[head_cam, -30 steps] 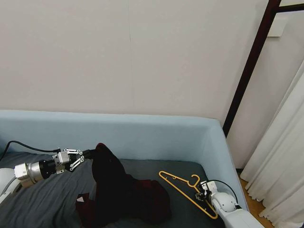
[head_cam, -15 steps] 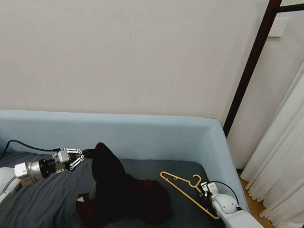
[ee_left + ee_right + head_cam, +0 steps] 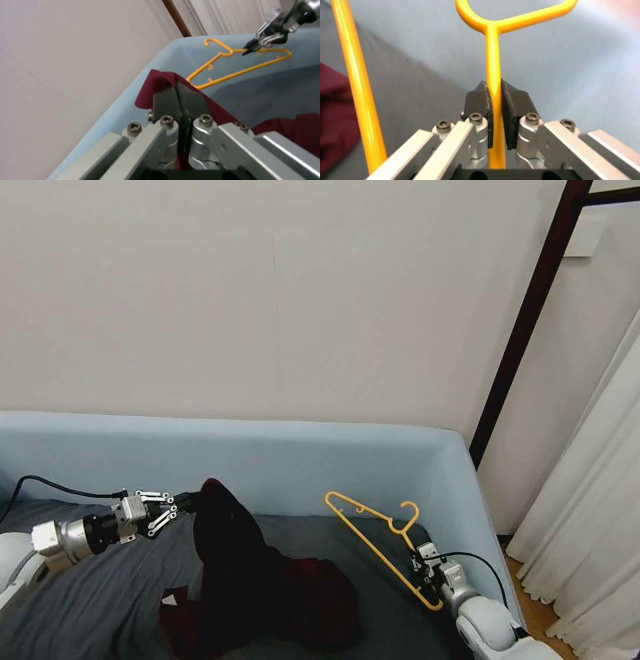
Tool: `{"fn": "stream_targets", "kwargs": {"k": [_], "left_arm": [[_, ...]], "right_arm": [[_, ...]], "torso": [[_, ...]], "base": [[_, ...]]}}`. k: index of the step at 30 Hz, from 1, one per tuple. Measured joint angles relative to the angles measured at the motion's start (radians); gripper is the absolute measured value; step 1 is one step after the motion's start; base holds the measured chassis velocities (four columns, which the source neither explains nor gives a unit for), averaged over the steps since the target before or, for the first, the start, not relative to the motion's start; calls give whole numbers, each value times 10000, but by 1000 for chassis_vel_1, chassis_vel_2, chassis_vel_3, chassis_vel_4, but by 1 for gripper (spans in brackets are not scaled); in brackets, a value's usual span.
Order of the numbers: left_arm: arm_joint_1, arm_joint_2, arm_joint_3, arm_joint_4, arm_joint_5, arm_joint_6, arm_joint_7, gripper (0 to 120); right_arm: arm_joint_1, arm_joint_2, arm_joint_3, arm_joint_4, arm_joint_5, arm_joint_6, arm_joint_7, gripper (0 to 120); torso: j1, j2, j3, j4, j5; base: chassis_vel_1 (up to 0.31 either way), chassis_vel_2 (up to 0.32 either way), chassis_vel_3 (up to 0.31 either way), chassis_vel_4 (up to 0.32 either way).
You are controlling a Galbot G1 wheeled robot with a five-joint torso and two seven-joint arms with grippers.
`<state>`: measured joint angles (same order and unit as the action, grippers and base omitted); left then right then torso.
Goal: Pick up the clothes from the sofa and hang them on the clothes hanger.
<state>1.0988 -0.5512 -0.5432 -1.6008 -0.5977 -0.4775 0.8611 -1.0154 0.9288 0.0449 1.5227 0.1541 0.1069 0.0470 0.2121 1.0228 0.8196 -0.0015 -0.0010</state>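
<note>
The left gripper (image 3: 184, 506), lower left, pinches the garment (image 3: 235, 570) up off the sofa (image 3: 300, 465), likely so the hanger (image 3: 375, 546) clamped in the right gripper (image 3: 419, 566) can slip in.

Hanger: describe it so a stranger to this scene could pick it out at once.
Find the right end of the pale blue sofa, by its armrest. There the right claw is shut on a thin orange-yellow hanger, held above the grey seat. It is the only bright frame; the dark red garment beside it, in the left claw, is cloth.
</note>
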Motion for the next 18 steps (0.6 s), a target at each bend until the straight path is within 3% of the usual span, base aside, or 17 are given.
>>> {"fn": "stream_targets", "kwargs": {"k": [1,5,8,11,18], "left_arm": [[0,0,0,0,0,0,0,0],[-64,136,-6,43,-148,14,62,0],[-59,238,-33,2,-212,34,70,0],[66,358,-101,-196,-257,48,79,0],[363,669,-234,-580,-286,41,242,0]], "right_arm": [[0,0,0,0,0,0,0,4],[-917,-178,134,1034,-1933,1667,135,4],[-1283,-90,131,1414,-3176,1951,745,4],[-1675,158,17,1901,-5604,1500,2391,4],[-1700,371,-573,2551,-7024,364,3800,4]], "torso": [[0,0,0,0,0],[0,0,0,4,3],[0,0,0,4,3],[0,0,0,3,3],[-1,0,0,4,2]], "base": [[0,0,0,0],[0,0,0,0],[0,0,0,0],[0,0,0,0],[0,0,0,0]]}}
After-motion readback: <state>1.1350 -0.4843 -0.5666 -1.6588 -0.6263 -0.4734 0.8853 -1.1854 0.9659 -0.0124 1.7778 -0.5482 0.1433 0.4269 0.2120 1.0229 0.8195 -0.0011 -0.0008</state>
